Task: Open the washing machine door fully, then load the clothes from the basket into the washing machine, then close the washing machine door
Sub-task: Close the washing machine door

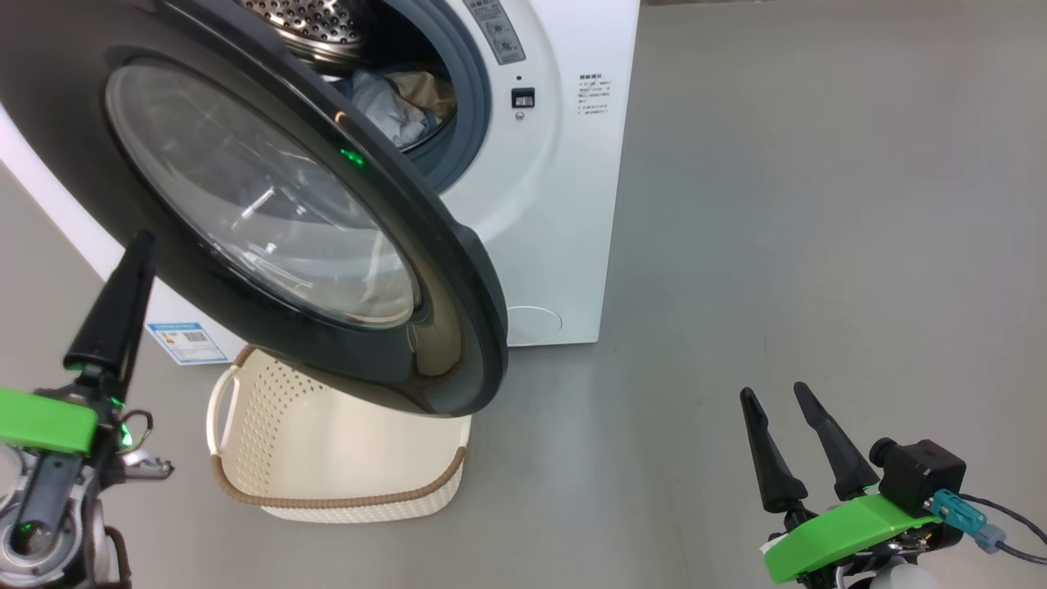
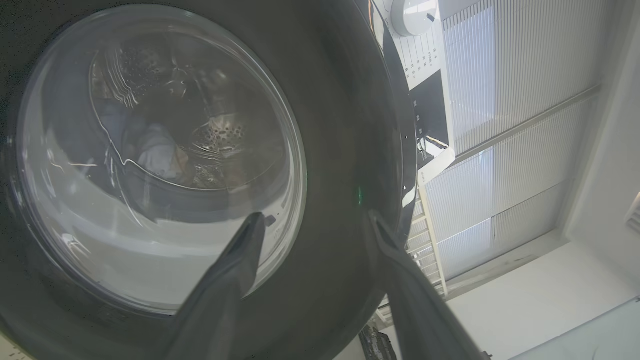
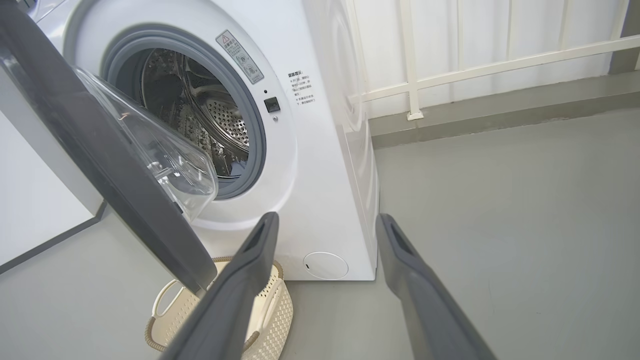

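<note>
The washing machine door (image 1: 270,221) stands half-open above the empty basket (image 1: 343,446), with the clothes (image 1: 401,102) inside the drum (image 1: 303,20). The left gripper (image 2: 315,222), jaws apart and empty, faces the door's outer side and should push flat and steadily until it latches. The right gripper (image 1: 773,391) hangs released, well apart.

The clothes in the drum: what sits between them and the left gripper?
The washing machine door; the left wrist view shows the clothes through it.

bare laundry corner, white washing machine (image 3: 325,165) on grey floor (image 1: 818,245), basket (image 1: 327,458) in front, white railing (image 3: 409,60) behind
</note>
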Tool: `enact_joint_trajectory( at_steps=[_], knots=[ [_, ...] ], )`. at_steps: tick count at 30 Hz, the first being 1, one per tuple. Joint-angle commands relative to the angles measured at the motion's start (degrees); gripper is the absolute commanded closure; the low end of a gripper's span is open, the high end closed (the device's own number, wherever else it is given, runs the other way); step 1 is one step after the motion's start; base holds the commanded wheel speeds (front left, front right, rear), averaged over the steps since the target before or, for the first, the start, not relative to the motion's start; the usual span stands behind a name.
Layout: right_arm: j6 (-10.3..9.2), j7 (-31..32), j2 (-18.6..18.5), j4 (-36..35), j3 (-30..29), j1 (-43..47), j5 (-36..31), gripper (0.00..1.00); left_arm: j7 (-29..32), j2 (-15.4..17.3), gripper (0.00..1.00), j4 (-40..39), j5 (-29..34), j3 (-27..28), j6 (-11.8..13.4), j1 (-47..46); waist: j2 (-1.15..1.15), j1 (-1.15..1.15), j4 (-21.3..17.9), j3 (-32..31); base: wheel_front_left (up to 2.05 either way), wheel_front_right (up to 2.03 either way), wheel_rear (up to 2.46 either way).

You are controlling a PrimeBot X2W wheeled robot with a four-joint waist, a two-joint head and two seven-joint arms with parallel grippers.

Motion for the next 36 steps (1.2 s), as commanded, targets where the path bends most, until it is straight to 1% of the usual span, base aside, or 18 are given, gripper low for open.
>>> enact_joint_trajectory(
  at_steps=[1, 6, 10, 12, 13, 17, 20, 22, 25, 26, 29, 33, 36],
  knots=[
    [0.57, -0.7, -0.02, -1.73, 1.41, -0.41, -0.68, 0.0, -3.28, 3.85, 0.0, -3.62, 2.9, -0.47, -0.4, 0.45, 0.0, 0.0, -0.16, 0.19, 0.0, 0.0, 0.0],
    [0.57, -0.7, 0.05, -1.89, 1.2, -0.39, -0.21, 0.0, -14.65, 9.43, 0.0, -5.39, 9.91, -8.8, -0.4, 4.32, 0.0, 0.0, -0.44, 0.37, 0.0, 0.0, 0.0],
    [0.57, -0.7, -0.03, -1.99, 1.45, -0.33, 0.52, 0.0, -24.09, 14.77, 0.0, -3.72, 14.73, -15.52, -0.4, 6.49, 0.0, 0.0, -0.53, 0.42, 0.0, 0.0, 0.0],
    [0.57, -0.7, -0.14, -2.1, 1.49, -0.44, 0.53, 0.0, -28.65, 16.88, 0.0, -2.41, 16.41, -18.25, -0.4, 7.08, 0.0, 0.0, -0.58, 0.45, 0.0, 0.0, 0.0],
    [0.57, -0.7, -0.14, -2.1, 1.49, -0.44, 0.53, 0.0, -28.65, 16.88, 0.0, -2.41, 16.41, -18.25, -0.4, 7.08, 0.0, 0.0, -0.58, 0.45, 0.0, 0.0, 0.0],
    [0.57, -0.7, -0.22, -2.44, 1.43, -0.43, 0.31, 0.0, -36.96, 20.44, 0.0, 0.9, 21.06, -22.68, -0.4, 7.88, 0.0, 0.0, -0.58, 0.48, 0.0, 0.0, 0.0],
    [0.57, -0.7, -0.21, -2.55, 1.42, -0.29, 0.18, 0.0, -39.93, 21.68, 0.0, 3.59, 25.84, -24.19, -0.4, 8.32, 0.0, 0.0, -0.59, 0.52, 0.0, 0.0, 0.0],
    [0.57, -0.7, -0.21, -2.59, 1.38, -0.23, 0.15, 0.0, -40.62, 22.77, 0.0, 5.9, 31.35, -25.04, -0.18, 8.81, 0.0, 0.0, -0.59, 0.58, 0.0, 0.0, 0.0],
    [0.57, -0.7, -0.21, -2.68, 1.37, -0.19, 0.01, 0.0, -41.04, 21.74, 0.0, 7.73, 36.16, -24.91, 0.15, 9.39, 0.0, 0.0, -0.62, 0.65, 0.0, 0.0, 0.0],
    [0.57, -0.7, -0.21, -2.8, 1.33, -0.25, -0.13, 0.0, -41.09, 20.6, 0.0, 7.73, 39.07, -23.69, 0.54, 9.74, 0.0, 0.0, -0.6, 0.75, 0.0, 0.0, 0.0],
    [0.57, -0.7, -0.18, -2.99, 1.31, -0.29, -0.29, 0.0, -41.12, 18.6, 0.0, 7.09, 43.8, -21.2, 0.84, 10.88, 0.0, 0.0, -0.61, 0.8, 0.0, 0.0, 0.0],
    [0.57, -0.7, -0.18, -3.11, 1.34, -0.32, -0.32, 0.0, -41.13, 15.74, 0.0, 6.02, 49.63, -18.39, 1.21, 13.12, 0.0, 0.0, -0.73, 0.83, 0.0, 0.0, 0.0],
    [0.57, -0.7, -0.1, -3.14, 1.42, -0.33, -0.19, 0.0, -41.13, 13.34, 0.0, 5.38, 52.91, -16.52, 1.47, 14.93, 0.0, 0.0, -0.93, 0.8, 0.0, 0.0, 0.0]
  ],
)
